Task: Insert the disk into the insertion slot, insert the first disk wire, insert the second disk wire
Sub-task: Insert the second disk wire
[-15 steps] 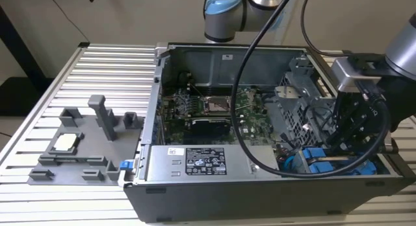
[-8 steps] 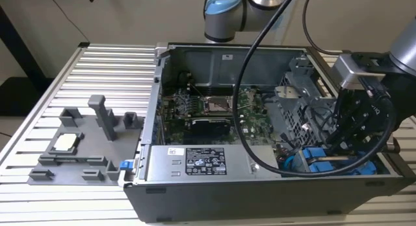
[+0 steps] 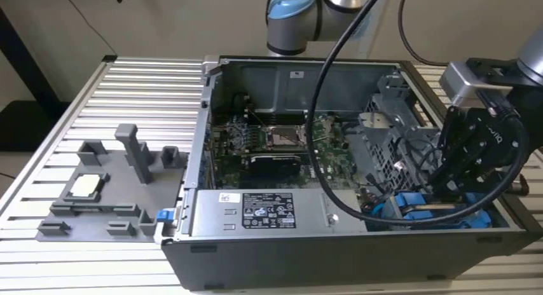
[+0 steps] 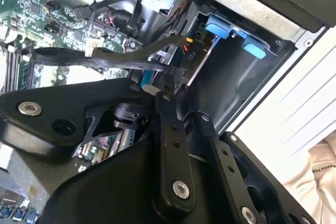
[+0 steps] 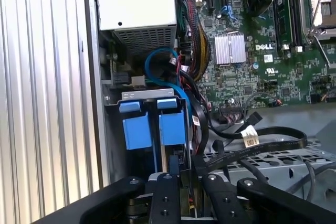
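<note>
Disk already seated in insertion slot, blue carrier tabs showing, beside power supply. Claw reaches in against slot, fingers close together pinching black wire connector; wire insertion unfinished, judging.

- A green motherboard lies inside the open computer case.
- The long grey power supply (stickered) sits along the case's near wall.
- A grey fixture plate rests on the ribbed bench.
</note>
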Robot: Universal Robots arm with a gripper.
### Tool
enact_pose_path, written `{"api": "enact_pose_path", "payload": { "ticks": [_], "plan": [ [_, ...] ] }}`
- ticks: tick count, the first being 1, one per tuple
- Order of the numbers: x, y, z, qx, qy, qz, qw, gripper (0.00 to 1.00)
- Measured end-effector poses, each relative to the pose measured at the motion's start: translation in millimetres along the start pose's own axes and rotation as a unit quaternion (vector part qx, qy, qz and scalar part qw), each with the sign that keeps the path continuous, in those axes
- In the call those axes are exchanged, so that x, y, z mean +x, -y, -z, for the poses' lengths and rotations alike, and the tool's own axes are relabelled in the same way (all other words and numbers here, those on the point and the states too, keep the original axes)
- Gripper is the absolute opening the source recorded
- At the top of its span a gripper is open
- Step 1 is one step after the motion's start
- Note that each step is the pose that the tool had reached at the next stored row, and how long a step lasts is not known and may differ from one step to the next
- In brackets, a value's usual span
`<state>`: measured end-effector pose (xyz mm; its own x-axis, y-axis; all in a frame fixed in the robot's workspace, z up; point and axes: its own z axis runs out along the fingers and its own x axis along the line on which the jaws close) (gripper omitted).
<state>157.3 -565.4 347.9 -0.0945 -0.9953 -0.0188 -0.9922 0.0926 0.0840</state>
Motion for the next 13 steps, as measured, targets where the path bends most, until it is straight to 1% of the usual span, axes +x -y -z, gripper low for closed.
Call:
{"api": "enact_pose_path", "payload": {
  "ticks": [4, 10, 13],
  "plan": [
    [-0.1, -0.3, 4.4, 0.0, 0.0001, -0.002, 1.0, 0.24],
    [-0.3, -1.1, 13.3, 0.0, 0.0002, -0.003, 1.0, 0.24],
    [-0.3, -1.2, 14.3, 0.0, 0.0004, -0.003, 1.0, 0.24]
  ]
}}
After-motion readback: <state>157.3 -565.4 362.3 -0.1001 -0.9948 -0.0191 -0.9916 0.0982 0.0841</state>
